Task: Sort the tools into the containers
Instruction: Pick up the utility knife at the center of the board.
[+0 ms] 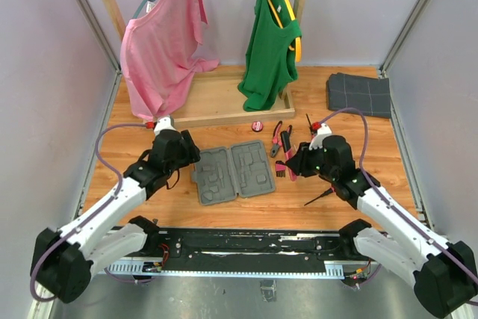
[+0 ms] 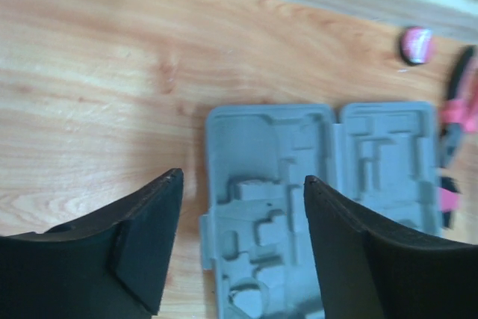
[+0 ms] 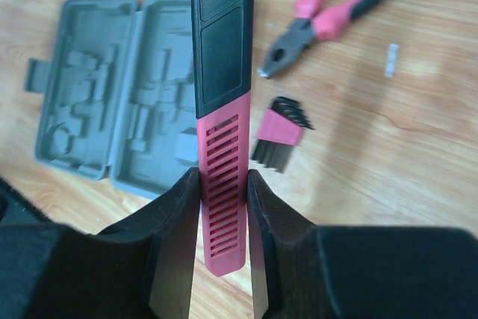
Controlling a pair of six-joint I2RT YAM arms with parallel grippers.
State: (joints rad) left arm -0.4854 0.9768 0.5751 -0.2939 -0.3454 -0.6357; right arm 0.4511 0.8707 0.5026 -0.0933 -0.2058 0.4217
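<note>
- two arms are working over one wooden table [image 1: 246, 211]; top view: the grey tool case [image 1: 233, 172] is lying open and flat near the middle, recesses facing up.
- the left gripper [image 1: 193, 158] is hovering at the case's left edge; the right gripper [image 1: 290, 163] is sitting just right of the case.
- pliers [image 1: 278, 140] and a round red piece [image 1: 257, 126] are lying beyond the case; a thin screwdriver [image 1: 320, 196] is lying near the right arm.
- a folded grey cloth [image 1: 359, 93] is resting at the far right; a pink shirt [image 1: 160, 42] and a green top [image 1: 270, 35] are hanging on a wooden rack [image 1: 202, 110].
- left wrist view: the black fingers [image 2: 149, 252] are standing wide apart, released, with nothing between them, above the case's left half; the round red piece and pliers are showing at the far right.
- right wrist view: the fingers [image 3: 179, 214] are clenching a long pink and black knife-like tool [image 3: 222, 110] by its slotted pink end, the black end pointing away.
- a small pink holder with black pins [image 3: 280, 132] is lying just right of the tool; the case is lying to the left, the pliers further off.
</note>
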